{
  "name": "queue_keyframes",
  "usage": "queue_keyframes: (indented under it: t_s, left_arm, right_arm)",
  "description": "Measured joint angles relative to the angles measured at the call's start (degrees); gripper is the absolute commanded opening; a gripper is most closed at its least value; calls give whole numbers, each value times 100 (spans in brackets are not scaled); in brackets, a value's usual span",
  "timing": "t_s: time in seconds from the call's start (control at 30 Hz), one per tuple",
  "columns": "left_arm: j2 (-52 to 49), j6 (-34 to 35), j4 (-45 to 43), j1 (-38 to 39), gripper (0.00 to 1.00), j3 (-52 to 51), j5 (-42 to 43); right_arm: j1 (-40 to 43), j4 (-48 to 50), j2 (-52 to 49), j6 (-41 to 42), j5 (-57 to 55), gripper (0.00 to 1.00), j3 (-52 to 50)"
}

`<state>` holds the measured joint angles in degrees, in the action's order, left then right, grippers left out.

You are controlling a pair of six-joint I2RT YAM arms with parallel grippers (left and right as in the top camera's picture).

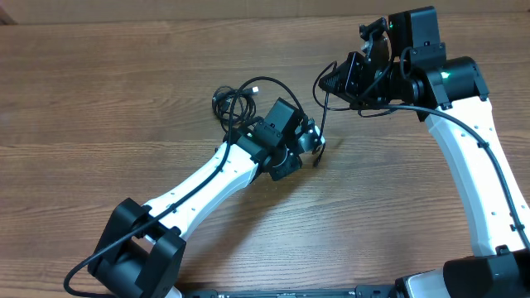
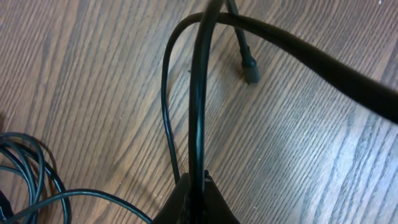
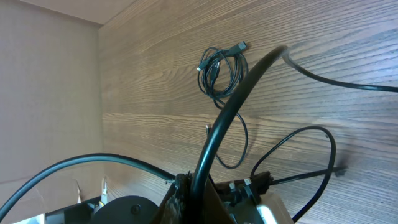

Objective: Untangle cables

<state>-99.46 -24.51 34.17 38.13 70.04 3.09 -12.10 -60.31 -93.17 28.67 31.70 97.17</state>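
The cables lie partly as a small coiled bundle (image 1: 242, 101) on the wooden table, also seen in the right wrist view (image 3: 221, 67) and at the edge of the left wrist view (image 2: 25, 168). One loose black strand (image 1: 321, 124) runs from my right gripper (image 1: 325, 83) down to my left gripper (image 1: 313, 142). In the left wrist view, the left gripper (image 2: 198, 188) is shut on this strand, which rises straight up; a small plug end (image 2: 250, 70) hangs above the table beyond. The right gripper (image 3: 199, 183) is shut on a cable strand (image 3: 233, 106) above the table.
The wooden table (image 1: 99, 91) fills the scene. The left arm (image 1: 199, 186) reaches in from the bottom left and the right arm (image 1: 476, 157) from the bottom right. Thicker black arm cables (image 1: 464, 124) hang along the right arm.
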Motion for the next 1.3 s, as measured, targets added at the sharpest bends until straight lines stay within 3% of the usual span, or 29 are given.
queue_keyframes:
  t_s: [0.33,0.7,0.9,1.07,1.13,1.3]
  left_arm:
    - [170,1016,155,-87,4,603,42]
    - [1971,1969,85,-219,4,1241,424]
    - [2387,2614,-11,-267,4,1248,125]
    - [2398,3534,262,-358,11,1248,-627]
    - [2398,3773,387,-378,21,1248,-800]
    - [2398,4096,564,-378,24,1248,-887]
  right_arm:
    - [0,-144,0,46,-422,4,2]
    - [9,-214,0,767,-1969,4,2]
    - [11,-229,0,920,-2166,4,2]
    - [11,-291,0,955,-2212,4,0]
    - [11,-293,0,973,-2214,4,0]
    - [11,-295,0,1010,-2214,4,2]
